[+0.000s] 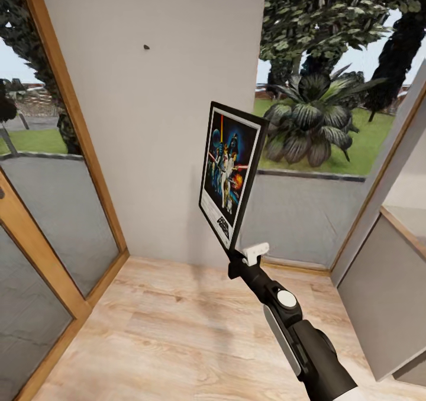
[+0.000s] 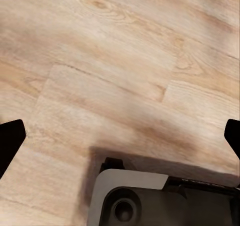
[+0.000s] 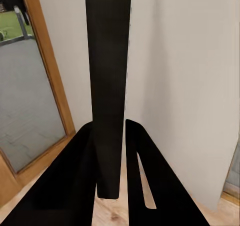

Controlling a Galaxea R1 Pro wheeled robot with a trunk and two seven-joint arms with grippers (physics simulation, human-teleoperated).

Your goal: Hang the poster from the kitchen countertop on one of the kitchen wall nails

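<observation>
The tall rectangular Star Wars poster (image 1: 231,173), thin black frame and white border, is held upright in the air before the plain white wall panel (image 1: 160,123), its lower corner clamped between the fingers of the right gripper (image 1: 239,258); the grip at the bottom leaves the upper edge free for hanging. The small dark wall nail (image 1: 146,47) sits higher and to the left, well apart. The left gripper (image 2: 120,136), fingertips spread wide, faces the pale wooden plank floor (image 2: 125,61)
</observation>
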